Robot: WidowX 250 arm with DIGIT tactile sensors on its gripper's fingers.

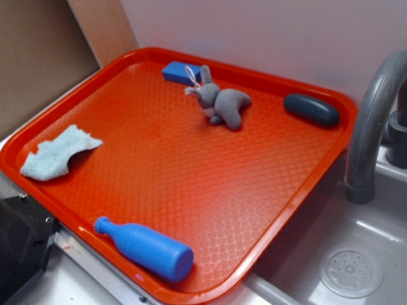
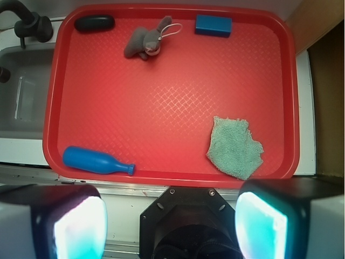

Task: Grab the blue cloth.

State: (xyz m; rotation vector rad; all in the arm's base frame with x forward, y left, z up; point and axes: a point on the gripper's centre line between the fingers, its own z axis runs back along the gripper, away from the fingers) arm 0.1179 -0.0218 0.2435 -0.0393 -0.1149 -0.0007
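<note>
The blue cloth (image 1: 57, 155) is a pale light-blue fuzzy rag with ragged edges. It lies flat at the left edge of the red tray (image 1: 191, 184). In the wrist view the blue cloth (image 2: 234, 148) sits near the tray's (image 2: 161, 102) near right corner. My gripper (image 2: 169, 224) is high above and behind the tray's near edge, well clear of the cloth. Its two fingers stand wide apart at the bottom corners of the wrist view, with nothing between them. The exterior view does not show the gripper.
On the tray also lie a bright blue plastic bottle (image 1: 145, 248), a blue rectangular block (image 1: 180, 72), a grey stuffed bunny (image 1: 219, 101) and a dark oval object (image 1: 311, 109). A sink (image 1: 346, 267) with a grey faucet (image 1: 372, 121) sits to the tray's right.
</note>
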